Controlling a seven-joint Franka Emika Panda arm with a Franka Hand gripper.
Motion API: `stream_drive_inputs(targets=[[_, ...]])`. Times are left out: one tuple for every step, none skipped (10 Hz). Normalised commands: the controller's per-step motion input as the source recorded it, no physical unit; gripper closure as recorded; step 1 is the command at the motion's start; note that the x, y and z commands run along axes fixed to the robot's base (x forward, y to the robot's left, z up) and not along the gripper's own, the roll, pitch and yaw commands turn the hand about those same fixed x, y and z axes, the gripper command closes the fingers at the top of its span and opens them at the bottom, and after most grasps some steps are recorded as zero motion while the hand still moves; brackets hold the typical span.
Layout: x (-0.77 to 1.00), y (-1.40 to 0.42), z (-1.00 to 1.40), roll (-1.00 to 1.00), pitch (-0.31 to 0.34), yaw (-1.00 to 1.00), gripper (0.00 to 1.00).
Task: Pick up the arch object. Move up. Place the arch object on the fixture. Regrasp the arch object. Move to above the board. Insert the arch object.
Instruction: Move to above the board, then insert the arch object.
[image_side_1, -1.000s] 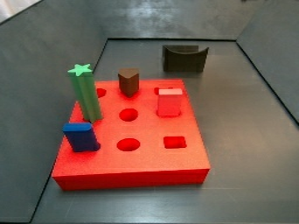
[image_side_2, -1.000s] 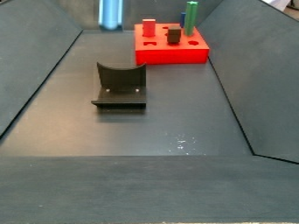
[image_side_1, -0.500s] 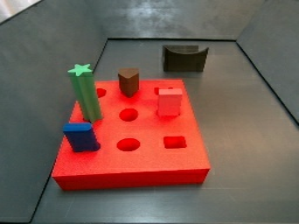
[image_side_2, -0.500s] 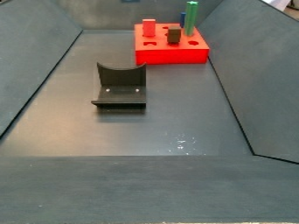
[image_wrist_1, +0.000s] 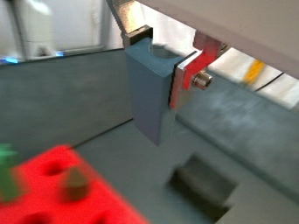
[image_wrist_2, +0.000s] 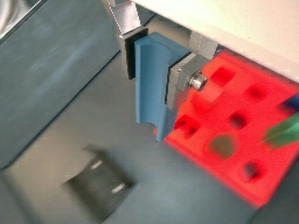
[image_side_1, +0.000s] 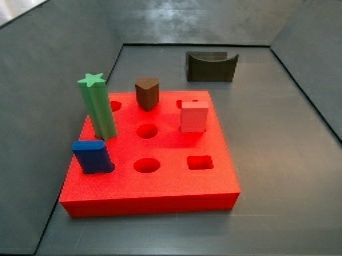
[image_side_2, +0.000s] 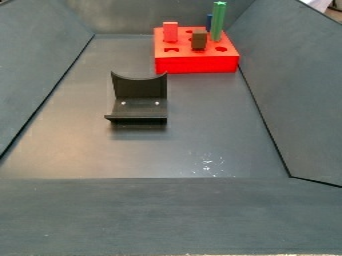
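Note:
In both wrist views my gripper (image_wrist_1: 162, 61) (image_wrist_2: 156, 70) is shut on the arch object (image_wrist_1: 149, 92) (image_wrist_2: 152, 87), a slate grey-blue elongated block hanging lengthwise below the fingers. It is held high over the floor. The red board (image_wrist_1: 70, 188) (image_wrist_2: 205, 109) and the dark fixture (image_wrist_1: 205, 185) (image_wrist_2: 103, 182) lie far below it. In both side views the board (image_side_1: 147, 200) (image_side_2: 198, 62) and the notched fixture (image_side_1: 210, 67) (image_side_2: 136, 95) stand on the floor, while the gripper and arch object are out of frame.
On the board stand a green star-topped peg (image_side_1: 96, 105), a brown peg (image_side_1: 147, 93), a pale red block (image_side_1: 194, 116) and a bright blue cuboid (image_side_1: 91, 156). Sloping dark walls enclose the floor on all sides.
One second ago a blue shape showed at the top edge of a side view, left of the board; it has since left that view. Board and fixture have not moved.

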Motion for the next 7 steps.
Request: stream_drive_inputs(targets=[[-0.51,-1.00,0.32,-1.00,0.028,-0.02,1.00],[-0.32,-0.54,0.17,-0.89,0.007,-0.01,1.00],[-0.23,-0.39,0.12,-0.76,-0.003,-0.01,1.00],[-0.13,-0.17,0.05,-0.49,-0.011,-0.01,1.00],[-0.08,-0.08,0.03,-0.29,-0.009,0.00,1.00],[-0.05,-0.05,0.02,-0.20,-0.016,0.00,1.00],[0.00,0.00,-0.03,0.01,-0.036,0.00,1.00]])
